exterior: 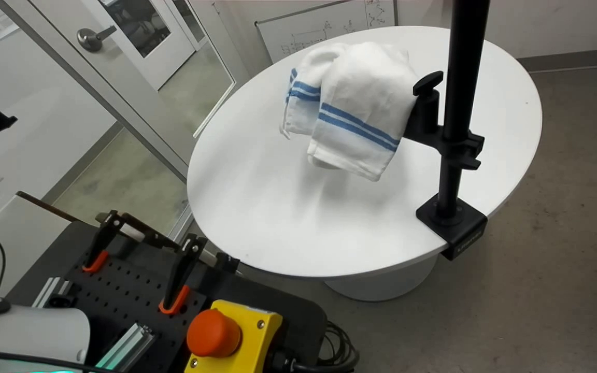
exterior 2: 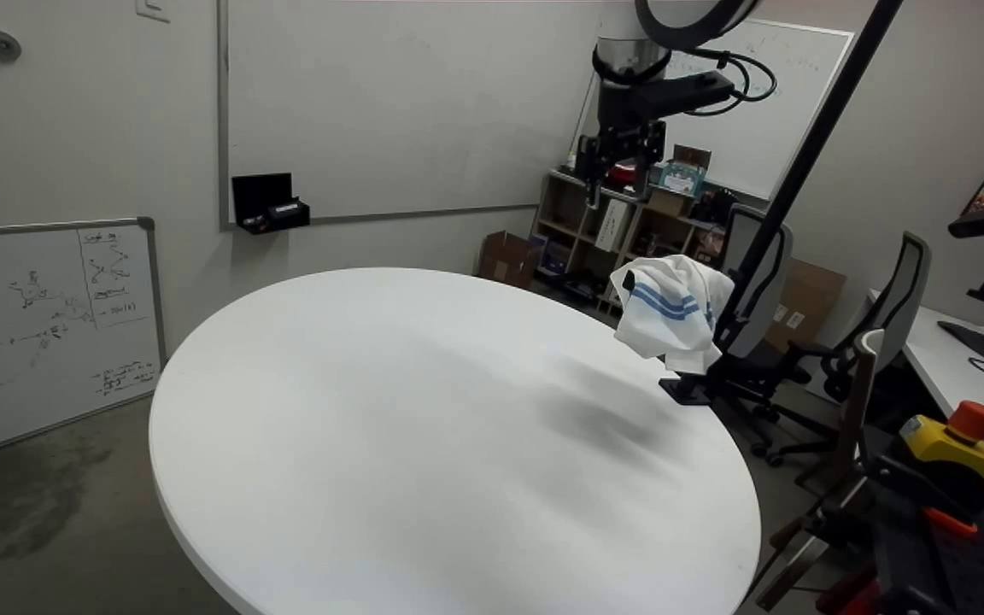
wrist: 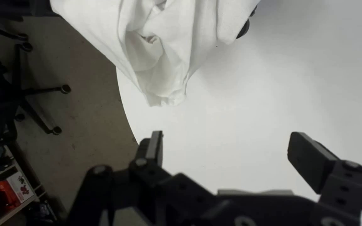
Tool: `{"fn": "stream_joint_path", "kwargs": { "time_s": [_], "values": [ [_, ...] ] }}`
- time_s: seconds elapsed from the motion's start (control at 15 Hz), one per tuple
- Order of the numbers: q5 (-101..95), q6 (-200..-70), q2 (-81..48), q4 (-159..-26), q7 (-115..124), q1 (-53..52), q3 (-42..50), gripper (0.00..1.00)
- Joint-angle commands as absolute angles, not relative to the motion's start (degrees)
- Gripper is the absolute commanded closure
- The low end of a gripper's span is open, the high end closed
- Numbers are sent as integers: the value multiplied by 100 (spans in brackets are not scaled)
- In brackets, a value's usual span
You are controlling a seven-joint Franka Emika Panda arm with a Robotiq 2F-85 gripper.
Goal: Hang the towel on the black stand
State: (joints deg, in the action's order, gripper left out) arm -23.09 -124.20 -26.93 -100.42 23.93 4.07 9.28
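The stand [exterior: 456, 119] sits on the edge of the desk [exterior: 278, 207]. Above the desk, the towel [exterior: 358, 103] hangs on the stand.

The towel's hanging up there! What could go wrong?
The towel is bunched up with loose ends dangling, so it might slip off the stand and drop onto the table. The open gripper isn't holding it, but might snag a loose fold if it moved that way. It could also bump the stand, which rises high beside the towel.
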Motion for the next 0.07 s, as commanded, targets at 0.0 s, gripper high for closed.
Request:
{"fn": "stream_joint_path", "kwargs": {
  "time_s": [0.0],
  "values": [
    [-2241, -12423, -2702, -10034, 2344, 304, 1047, 0]
  ]
}}
